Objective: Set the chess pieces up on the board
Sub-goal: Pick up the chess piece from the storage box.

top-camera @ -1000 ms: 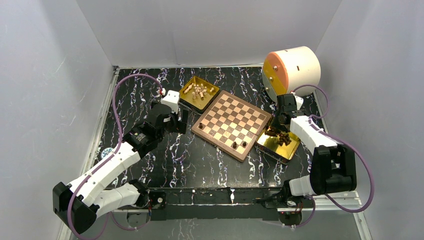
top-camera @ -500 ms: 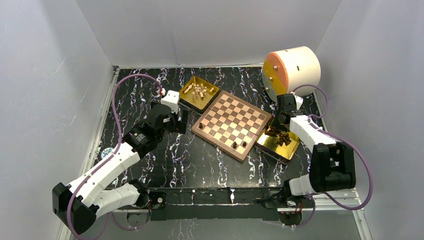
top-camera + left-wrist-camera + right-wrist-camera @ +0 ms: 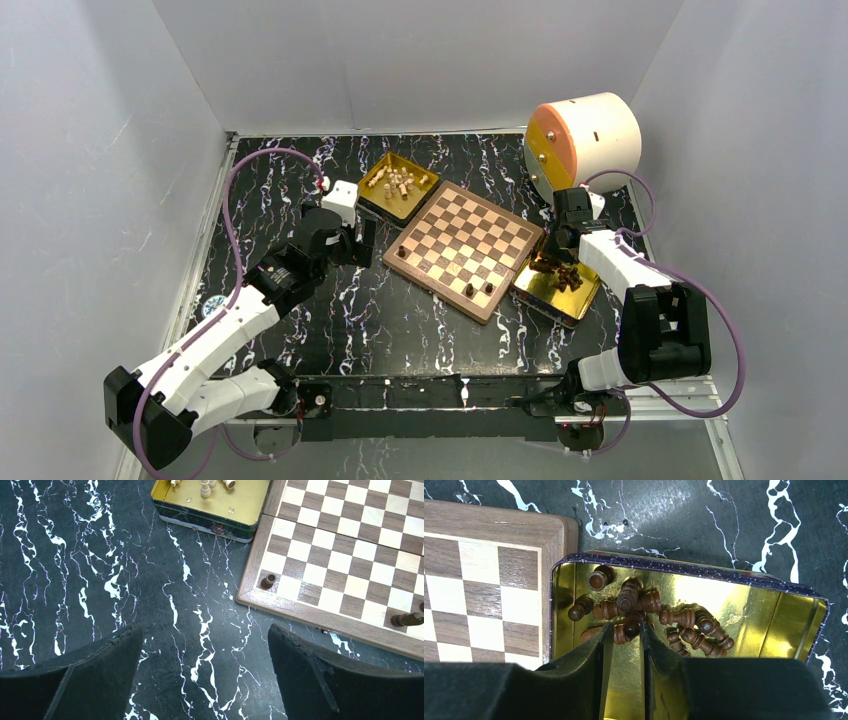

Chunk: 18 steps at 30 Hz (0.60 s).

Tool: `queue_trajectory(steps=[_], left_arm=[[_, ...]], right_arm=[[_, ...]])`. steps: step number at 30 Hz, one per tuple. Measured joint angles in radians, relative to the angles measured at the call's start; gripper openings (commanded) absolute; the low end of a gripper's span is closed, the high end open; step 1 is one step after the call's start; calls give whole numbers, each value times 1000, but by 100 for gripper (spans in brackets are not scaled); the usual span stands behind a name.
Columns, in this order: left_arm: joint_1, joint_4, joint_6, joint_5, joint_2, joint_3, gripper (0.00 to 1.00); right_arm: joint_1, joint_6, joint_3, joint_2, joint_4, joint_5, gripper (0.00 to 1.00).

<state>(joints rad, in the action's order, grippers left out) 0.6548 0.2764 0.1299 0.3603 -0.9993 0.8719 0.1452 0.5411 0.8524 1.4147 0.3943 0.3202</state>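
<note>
The chessboard (image 3: 462, 245) lies mid-table and also shows in the left wrist view (image 3: 350, 545) and the right wrist view (image 3: 484, 580). Three dark pieces stand on its near edge, one at the left corner (image 3: 403, 253) (image 3: 268, 581). My right gripper (image 3: 550, 262) (image 3: 626, 627) is down in the gold tray (image 3: 749, 610) of dark brown pieces (image 3: 694, 630). Its jaws are nearly together, closing around one dark piece (image 3: 631, 625) at the tips. My left gripper (image 3: 362, 240) (image 3: 205, 630) is open and empty over the table, left of the board. Cream pieces (image 3: 398, 182) lie in a second gold tray (image 3: 215, 505).
A white drum with an orange face (image 3: 585, 135) stands at the back right, just behind my right wrist. The cream tray touches the board's back-left edge and the dark tray (image 3: 545, 292) its right edge. White walls enclose the black marbled table (image 3: 400, 320).
Almost nothing has moved. My right arm's elbow has shifted slightly, with the gripper staying in the dark tray. The left arm holds still.
</note>
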Motion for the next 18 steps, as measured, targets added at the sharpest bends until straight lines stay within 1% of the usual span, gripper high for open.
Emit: queue_trajectory(steps=[5,14,18], left_arm=[[0,0,0,0,0,0,92],[0,-2,-2,0,0,-6,92],[0,-1,-3,0,0,-9,92]], right_arm=[[0,-4,0,0,17,-7,34],[0,-23,0,0,22,-9,20],[-1,-29,0,-2,26,-5,19]])
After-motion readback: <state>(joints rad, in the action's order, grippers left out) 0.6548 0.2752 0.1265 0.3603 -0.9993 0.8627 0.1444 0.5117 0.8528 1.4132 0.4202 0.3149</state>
